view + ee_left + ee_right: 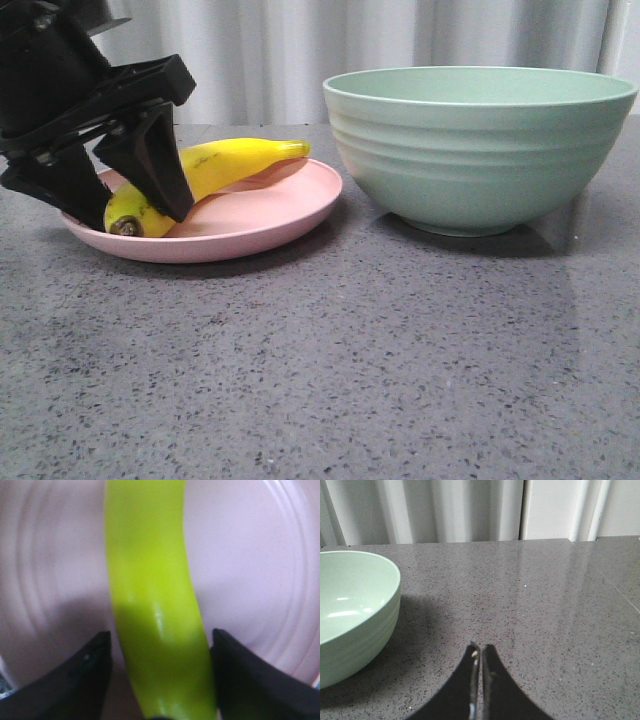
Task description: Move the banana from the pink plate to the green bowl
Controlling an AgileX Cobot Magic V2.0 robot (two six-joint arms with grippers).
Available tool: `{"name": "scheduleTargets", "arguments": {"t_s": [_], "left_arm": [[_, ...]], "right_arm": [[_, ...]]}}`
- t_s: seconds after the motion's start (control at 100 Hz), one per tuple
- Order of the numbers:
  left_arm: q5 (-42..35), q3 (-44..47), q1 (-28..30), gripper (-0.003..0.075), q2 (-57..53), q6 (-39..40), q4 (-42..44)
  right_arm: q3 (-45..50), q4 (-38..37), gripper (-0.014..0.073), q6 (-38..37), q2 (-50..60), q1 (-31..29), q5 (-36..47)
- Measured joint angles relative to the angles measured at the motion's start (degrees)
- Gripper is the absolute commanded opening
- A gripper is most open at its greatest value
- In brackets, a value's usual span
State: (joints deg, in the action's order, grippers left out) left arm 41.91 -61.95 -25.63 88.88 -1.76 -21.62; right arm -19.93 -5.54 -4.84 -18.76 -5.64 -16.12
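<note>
The yellow banana (pixel 235 160) lies on the pink plate (pixel 262 216) at the left of the table, its dark blunt end toward me. My left gripper (pixel 135 212) is down over the banana's blunt end, open, one finger on each side. In the left wrist view the banana (pixel 150 590) runs between the fingers (pixel 90 670) of the left gripper (pixel 160 634) over the plate (pixel 250 555). One finger is touching it and the other stands a little apart. The green bowl (pixel 480 150) stands to the right of the plate. My right gripper (pixel 481 647) is shut and empty, beside the bowl (pixel 350 605).
The grey speckled table (pixel 330 360) stretches in front of the plate and bowl. A pale curtain (pixel 300 50) hangs behind the table's far edge. The right gripper is out of the front view.
</note>
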Motion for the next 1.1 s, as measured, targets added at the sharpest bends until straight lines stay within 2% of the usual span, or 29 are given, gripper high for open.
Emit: {"name": "scheduleTargets", "arguments": {"t_s": [0.17,0.56,0.81,0.94,1.1], "left_arm": [[0.11,-0.09,0.0,-0.0019,0.0,-0.12,-0.12],[1.25,-3.74,0.11,-0.0019,0.24,1.76,0.01],[2.35,-7.48,3.76,-0.0019,-0.89,2.6,2.22],[3.37,-8.65,5.2,-0.0019,-4.78,2.6,4.69],[5.97,-9.24,4.55,-0.0019,-9.79,-1.49,5.68]], "right_arm": [[0.0,0.0,-0.0072,0.0,0.0,0.0,0.0],[0.0,0.0,-0.0072,0.0,0.0,0.0,0.24],[0.0,0.0,-0.0071,0.0,0.0,0.1,0.24],[-1.97,0.0,-0.0071,0.0,-0.05,1.32,-2.78],[-8.29,0.11,-0.0042,0.47,-2.85,5.19,-9.77]]}}
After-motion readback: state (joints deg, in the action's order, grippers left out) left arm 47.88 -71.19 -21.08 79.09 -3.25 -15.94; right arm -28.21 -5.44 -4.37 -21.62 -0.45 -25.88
